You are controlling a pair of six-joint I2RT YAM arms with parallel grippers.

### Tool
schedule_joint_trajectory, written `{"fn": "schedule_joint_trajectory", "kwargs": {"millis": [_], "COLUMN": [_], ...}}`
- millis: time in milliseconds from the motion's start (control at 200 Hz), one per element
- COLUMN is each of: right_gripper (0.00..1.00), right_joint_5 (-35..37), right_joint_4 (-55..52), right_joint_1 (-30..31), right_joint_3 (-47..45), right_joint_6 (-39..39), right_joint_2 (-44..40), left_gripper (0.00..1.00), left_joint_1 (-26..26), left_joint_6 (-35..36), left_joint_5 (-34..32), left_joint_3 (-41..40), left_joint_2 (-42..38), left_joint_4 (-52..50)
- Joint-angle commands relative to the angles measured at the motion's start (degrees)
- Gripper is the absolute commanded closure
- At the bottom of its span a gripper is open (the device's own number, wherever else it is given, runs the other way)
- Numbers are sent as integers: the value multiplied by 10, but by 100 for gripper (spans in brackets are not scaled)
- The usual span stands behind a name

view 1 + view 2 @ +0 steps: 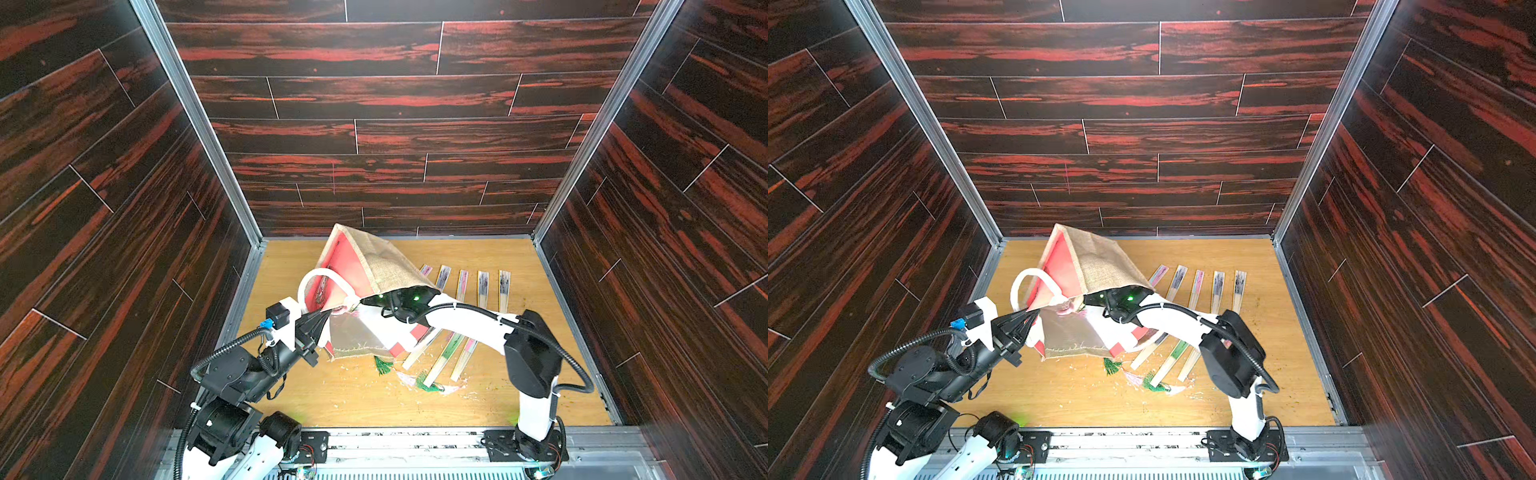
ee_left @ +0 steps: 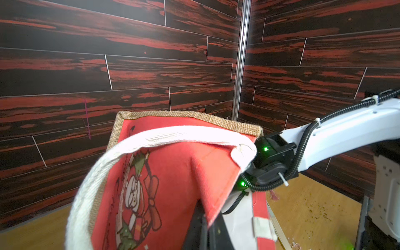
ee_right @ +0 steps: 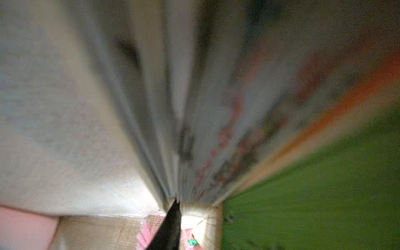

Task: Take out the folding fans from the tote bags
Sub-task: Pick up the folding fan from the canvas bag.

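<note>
Burlap tote bag (image 1: pixel 386 266) is tilted on the counter (image 1: pixel 332 399), mouth turned to the near side; the left fingers (image 1: pixel 318 320) are closed on its red rim beside the white rope handle (image 2: pixel 173 135), and the right arm reaches inside. The right fingers (image 3: pixel 171 227) lie against blurred folding fans (image 3: pixel 194 129) with grey and pink print, and I cannot tell if they grip one; they should, I think, close on one single fan and draw it straight out through the mouth. Eight slim pale fans lie on the counter at the right, some with green tassels.
</note>
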Motion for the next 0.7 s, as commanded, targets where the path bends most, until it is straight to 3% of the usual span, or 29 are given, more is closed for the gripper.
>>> {"fn": "schedule_joint_trajectory", "kwargs": {"millis": [0,145,356,531,696], "right_gripper": [72,80,91,94,99], "right_joint_5": [34,34,-21,-78,-84], "right_joint_4": [21,24,73,114,124], "right_joint_1": [-31,-31,-20,1,12], "right_joint_3": [-23,-35,-52,-56,-63], "right_joint_6": [-6,-16,-53,-105,-138], "right_joint_2": [-34,-56,-86,-107,-118], "left_gripper": [100,100,100,100,100], "left_joint_1": [-3,-3,-3,-4,-3], "left_joint_6": [20,17,18,23,20], "left_joint_5": [32,24,-3,-2,-21], "left_joint_3": [40,41,52,64,58], "left_joint_2": [-29,-13,34,77,85], "left_joint_4": [57,64,63,65,79]}}
